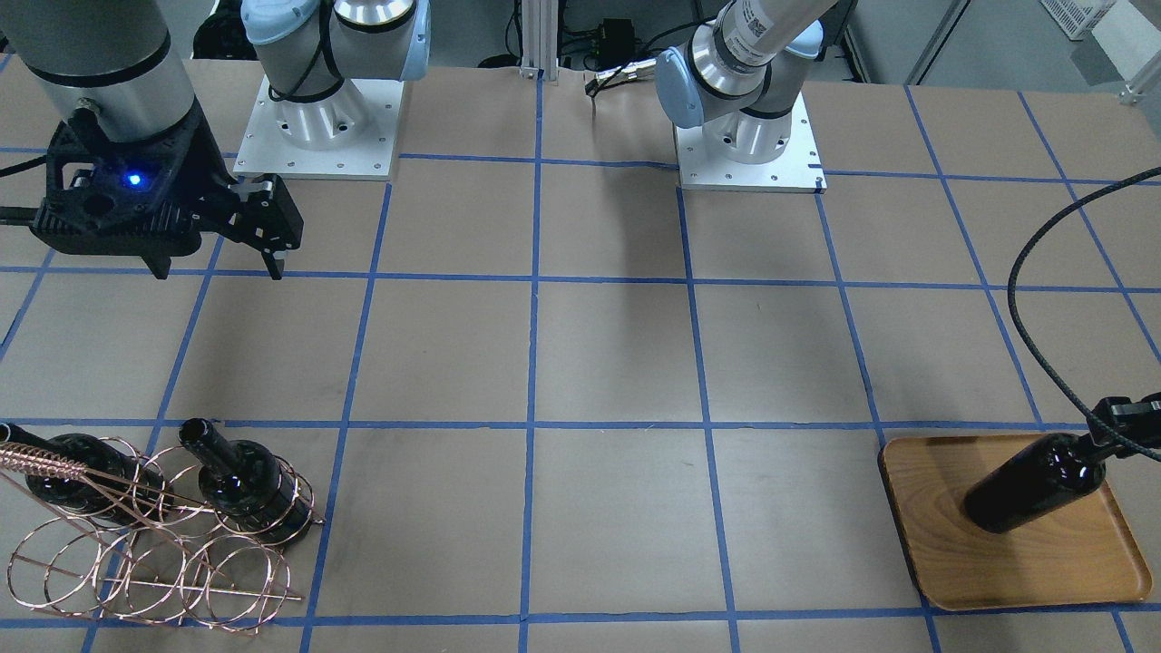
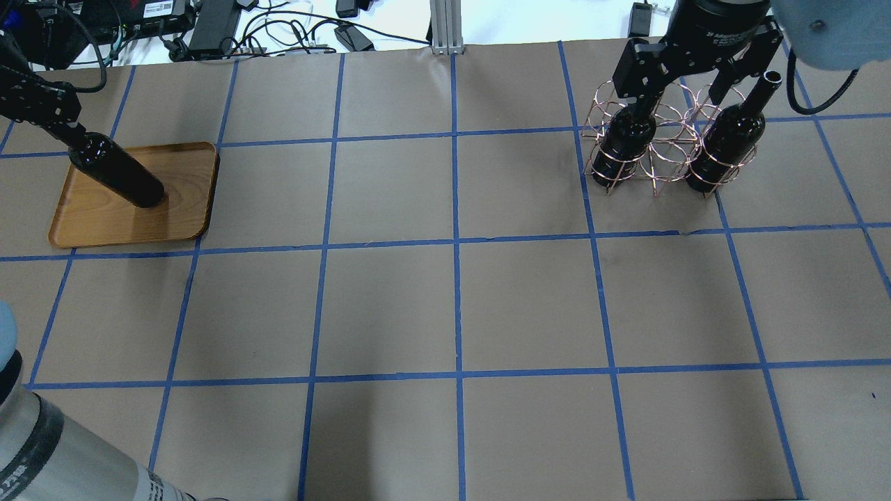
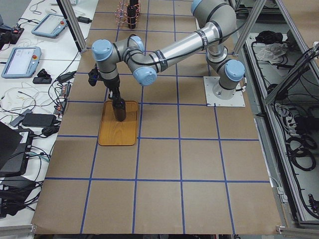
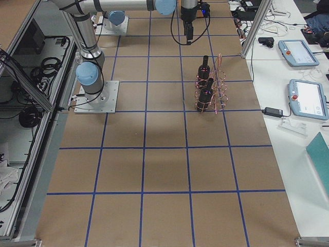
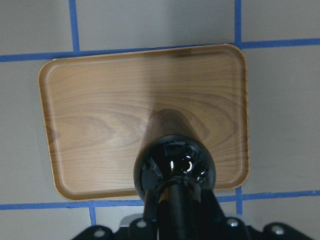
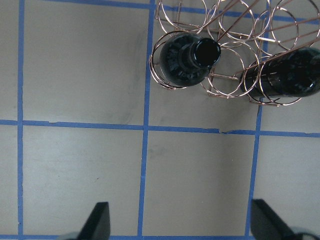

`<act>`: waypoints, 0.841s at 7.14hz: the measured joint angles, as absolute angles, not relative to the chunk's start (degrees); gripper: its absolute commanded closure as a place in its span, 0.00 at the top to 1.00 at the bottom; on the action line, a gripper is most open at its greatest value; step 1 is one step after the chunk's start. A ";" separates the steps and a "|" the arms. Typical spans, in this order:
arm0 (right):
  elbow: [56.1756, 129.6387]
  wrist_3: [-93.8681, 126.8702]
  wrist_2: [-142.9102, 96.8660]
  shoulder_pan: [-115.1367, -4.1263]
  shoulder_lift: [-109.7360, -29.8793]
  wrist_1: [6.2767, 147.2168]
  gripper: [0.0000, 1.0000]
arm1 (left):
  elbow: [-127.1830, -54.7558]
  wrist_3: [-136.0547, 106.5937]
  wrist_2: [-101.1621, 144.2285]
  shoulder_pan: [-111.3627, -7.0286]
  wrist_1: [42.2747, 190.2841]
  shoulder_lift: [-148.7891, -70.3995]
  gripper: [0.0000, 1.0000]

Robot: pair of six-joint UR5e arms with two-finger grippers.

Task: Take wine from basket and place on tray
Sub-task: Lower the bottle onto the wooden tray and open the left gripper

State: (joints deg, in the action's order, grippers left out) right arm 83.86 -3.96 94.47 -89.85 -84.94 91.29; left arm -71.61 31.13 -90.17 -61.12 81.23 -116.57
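Note:
A dark wine bottle [image 2: 118, 177] stands upright over the wooden tray [image 2: 177, 209], its base on or just above the wood. My left gripper [image 2: 66, 129] is shut on its neck; the bottle [image 5: 175, 167] and the tray [image 5: 100, 115] also show from above in the left wrist view. The copper wire basket [image 2: 661, 149] holds two more bottles [image 2: 623, 142] [image 2: 727, 139] upright at its ends. My right gripper [image 1: 218, 268] is open and empty, high above the table on the robot's side of the basket [image 6: 235, 50]. Its fingers [image 6: 100, 222] stand wide apart.
Brown paper with a blue tape grid covers the table. The arm bases [image 1: 317, 127] [image 1: 748, 136] stand at the robot's edge. A black cable [image 1: 1025, 299] loops above the tray's side. Tablets [image 4: 295, 51] and cables lie beyond the table's far edge.

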 measured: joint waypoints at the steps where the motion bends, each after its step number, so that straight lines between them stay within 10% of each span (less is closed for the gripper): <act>1: 84.30 -3.60 94.23 -89.88 -84.81 90.25 1.00 | -71.77 31.28 -89.80 -61.03 81.19 -116.66 0.71; 2: 84.59 -3.43 93.88 -89.90 -84.78 89.83 1.00 | -71.90 31.34 -89.25 -60.96 81.06 -116.74 0.98; 6: 84.71 -3.15 90.46 -89.90 -85.13 89.40 1.00 | -72.01 31.43 -88.30 -61.43 82.64 -112.92 1.00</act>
